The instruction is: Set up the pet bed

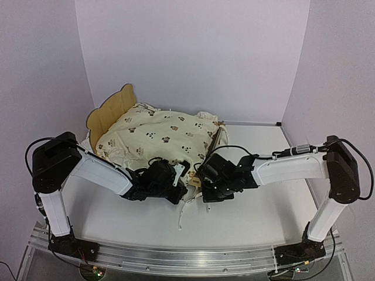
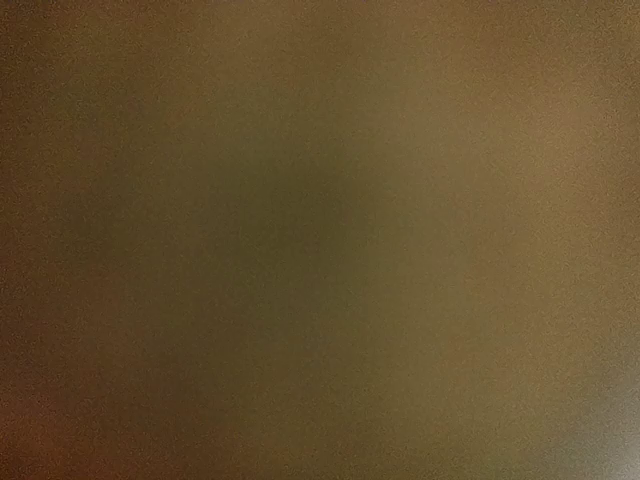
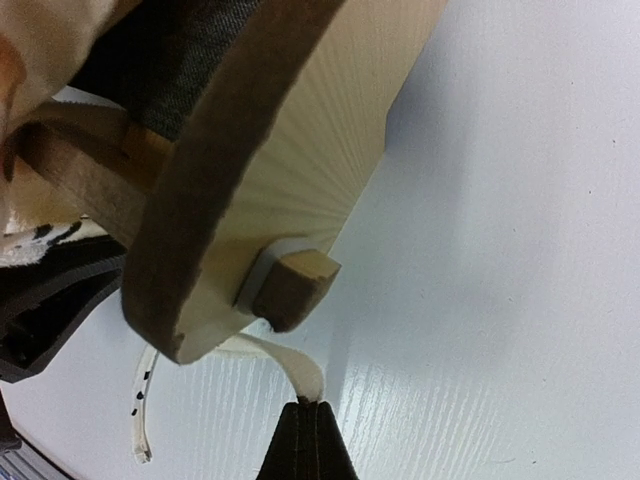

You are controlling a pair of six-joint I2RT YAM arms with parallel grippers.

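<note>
High rear overview, right wrist close beside pet bed (image 3: 340, 130)

The 2 arms (image 1: 99, 170) have white shells (image 1: 290, 168), bulky black joints (image 1: 55, 161) and thin looping black cables (image 1: 27, 157).

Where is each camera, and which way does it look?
Top external: high at the near edge, looking down at the table; left arm, right arm show.
Left wrist: all brown blur; cannot tell.
Right wrist: on the right arm, close to the pet bed; right end effector at bottom.
Shared: top external and right wrist both see the pet bed.
</note>
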